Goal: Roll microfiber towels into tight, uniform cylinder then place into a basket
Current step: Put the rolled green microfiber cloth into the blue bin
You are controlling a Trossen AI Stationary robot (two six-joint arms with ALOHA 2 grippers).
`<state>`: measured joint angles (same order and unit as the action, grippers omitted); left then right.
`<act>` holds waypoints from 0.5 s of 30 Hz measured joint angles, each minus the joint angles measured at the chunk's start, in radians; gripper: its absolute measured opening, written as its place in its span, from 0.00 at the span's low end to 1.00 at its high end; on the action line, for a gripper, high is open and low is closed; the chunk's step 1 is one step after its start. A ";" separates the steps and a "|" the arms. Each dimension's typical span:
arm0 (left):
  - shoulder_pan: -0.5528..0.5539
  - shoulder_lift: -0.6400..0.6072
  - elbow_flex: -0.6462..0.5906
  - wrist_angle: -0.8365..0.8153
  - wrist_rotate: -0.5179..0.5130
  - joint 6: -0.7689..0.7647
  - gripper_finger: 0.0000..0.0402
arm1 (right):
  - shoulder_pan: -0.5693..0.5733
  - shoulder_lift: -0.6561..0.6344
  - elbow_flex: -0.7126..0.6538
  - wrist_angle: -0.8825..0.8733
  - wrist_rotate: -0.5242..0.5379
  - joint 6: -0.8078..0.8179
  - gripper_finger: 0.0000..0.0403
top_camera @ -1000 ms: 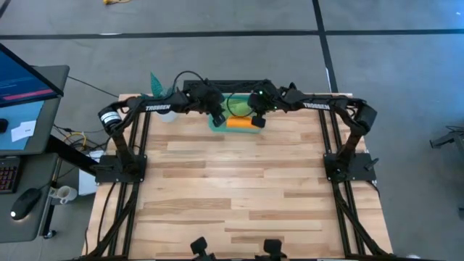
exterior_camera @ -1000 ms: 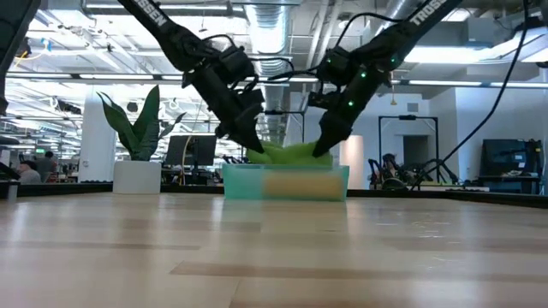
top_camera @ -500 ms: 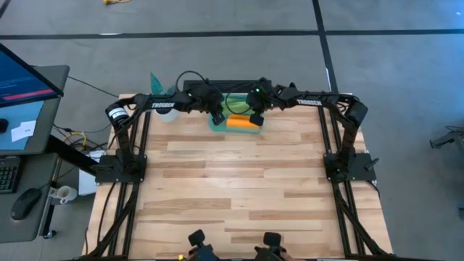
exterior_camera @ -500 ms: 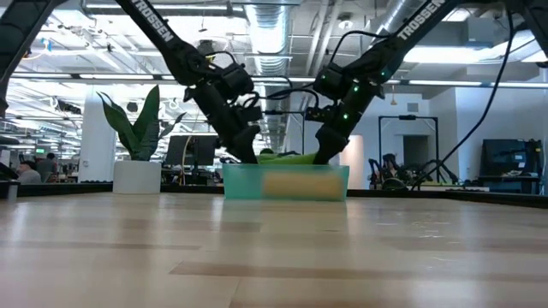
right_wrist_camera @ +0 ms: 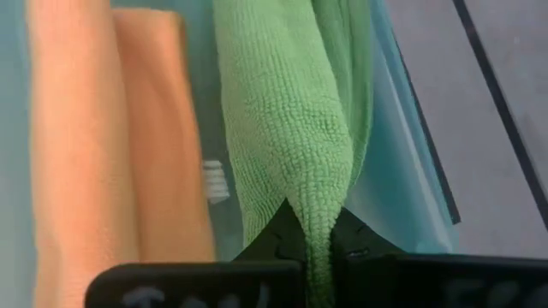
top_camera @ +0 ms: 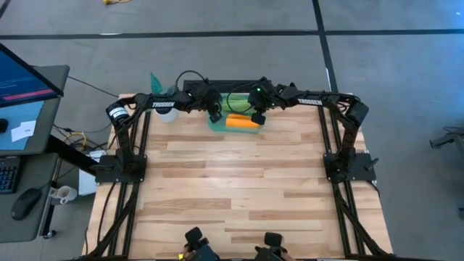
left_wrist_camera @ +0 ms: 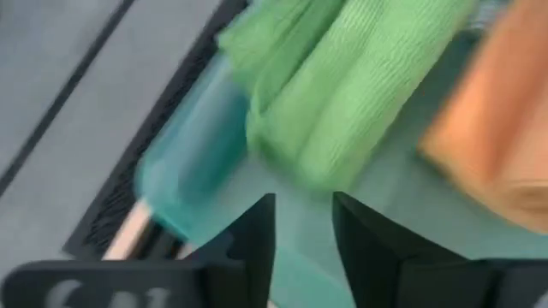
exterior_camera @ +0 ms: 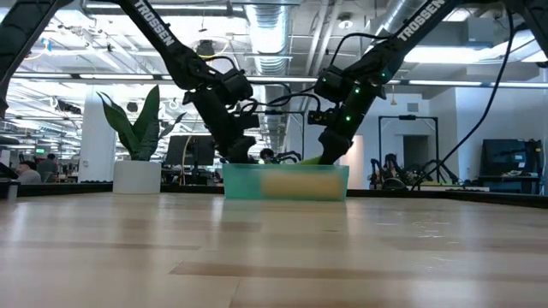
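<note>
Microfiber towels, lime green (right_wrist_camera: 291, 128) and orange (right_wrist_camera: 111, 137), now lie in the teal basket (top_camera: 214, 125) at the high view's upper centre, the left fingers (left_wrist_camera: 301, 231) having just parted off the green roll while the right fingers (right_wrist_camera: 310, 239) still pinch its end, so placement looks nearly finished.

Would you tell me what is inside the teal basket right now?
In the basket: an orange towel and a green towel, pinched by the right gripper. The floor beneath them is hidden.
</note>
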<state>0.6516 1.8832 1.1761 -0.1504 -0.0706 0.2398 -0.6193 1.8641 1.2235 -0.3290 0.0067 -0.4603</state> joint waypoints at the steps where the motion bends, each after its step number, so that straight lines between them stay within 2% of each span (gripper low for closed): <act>1: 0.001 0.000 0.000 -0.001 -0.019 -0.001 0.29 | 0.000 0.000 0.000 -0.001 0.002 0.004 0.05; 6: 0.001 0.000 0.000 0.007 -0.151 0.012 0.43 | -0.005 -0.001 0.000 0.000 -0.003 0.016 0.05; 8: 0.001 0.000 0.000 0.013 -0.162 0.040 0.46 | -0.004 -0.001 0.000 0.004 -0.004 0.016 0.05; 10: 0.002 -0.001 0.000 0.023 -0.140 0.040 0.47 | -0.004 -0.001 0.000 0.005 -0.005 0.016 0.05; 15: 0.001 -0.016 0.016 0.063 0.028 0.033 0.47 | -0.003 0.004 0.000 0.008 -0.010 0.023 0.06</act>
<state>0.6524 1.8675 1.1925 -0.0873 -0.0424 0.2729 -0.6222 1.8677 1.2234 -0.3208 -0.0033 -0.4371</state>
